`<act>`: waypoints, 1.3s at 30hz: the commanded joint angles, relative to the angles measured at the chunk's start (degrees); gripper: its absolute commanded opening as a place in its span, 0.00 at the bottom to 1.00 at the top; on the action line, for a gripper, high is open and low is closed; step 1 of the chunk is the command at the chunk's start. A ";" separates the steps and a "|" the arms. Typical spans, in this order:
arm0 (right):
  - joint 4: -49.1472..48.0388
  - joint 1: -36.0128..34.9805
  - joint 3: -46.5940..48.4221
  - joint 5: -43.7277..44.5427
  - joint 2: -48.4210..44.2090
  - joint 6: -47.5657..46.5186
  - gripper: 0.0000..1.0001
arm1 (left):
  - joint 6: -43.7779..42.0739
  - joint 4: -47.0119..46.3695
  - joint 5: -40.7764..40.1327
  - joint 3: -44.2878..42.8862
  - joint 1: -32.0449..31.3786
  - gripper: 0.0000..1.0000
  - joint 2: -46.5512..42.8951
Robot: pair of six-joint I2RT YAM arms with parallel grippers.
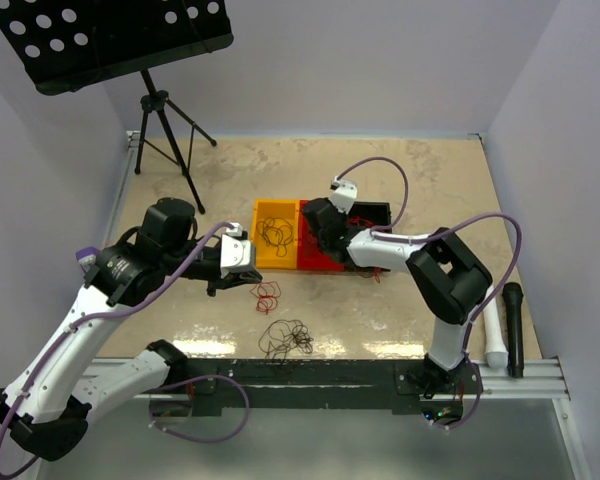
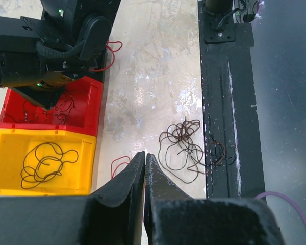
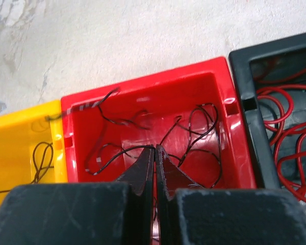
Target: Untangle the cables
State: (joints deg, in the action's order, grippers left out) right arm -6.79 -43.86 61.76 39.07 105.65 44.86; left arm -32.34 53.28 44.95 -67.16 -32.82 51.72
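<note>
A tangle of dark brown cables [image 1: 285,338] lies near the front edge and also shows in the left wrist view [image 2: 183,148]. A red cable [image 1: 268,294] lies just beside my left gripper [image 1: 246,270]. Its loop [image 2: 119,163] runs behind the shut fingers, and a red sliver shows between them [image 2: 145,156]. My right gripper [image 1: 325,235] hangs over the red bin [image 3: 143,84], shut [image 3: 155,148] on a black striped cable [image 3: 112,155] that lies in it. The yellow bin [image 2: 89,163] holds a dark brown cable [image 2: 43,163]. The black bin [image 3: 245,66] holds red cables [image 3: 285,127].
The three bins [image 1: 263,210] stand side by side mid-table. A music stand [image 1: 120,40] on a tripod stands at the back left. A black microphone [image 1: 513,325] and a white tube [image 1: 495,335] lie at the right. A black rail [image 1: 330,375] runs along the front edge.
</note>
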 commanded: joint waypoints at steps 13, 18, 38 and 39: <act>2.30 0.70 3.90 -4.09 -8.78 -4.69 0.60 | -1.24 -0.98 -0.56 -0.87 -0.23 0.09 0.13; 4.32 0.70 4.07 -4.35 -12.30 -4.96 0.61 | -1.15 -0.98 -0.65 -1.05 -0.14 0.09 0.39; -8.32 -23.90 -14.20 -14.54 -23.92 -6.46 0.58 | -4.39 -3.88 -1.00 5.54 23.40 0.25 12.52; -8.85 -25.04 -14.56 -14.98 -22.86 -5.93 0.59 | -5.27 -3.71 -1.00 5.81 24.20 0.25 12.70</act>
State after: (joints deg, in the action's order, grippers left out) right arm -10.92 -66.41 49.82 25.69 80.82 36.49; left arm -33.87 50.30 41.41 -61.98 -12.27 64.55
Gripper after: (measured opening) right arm 0.576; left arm 0.249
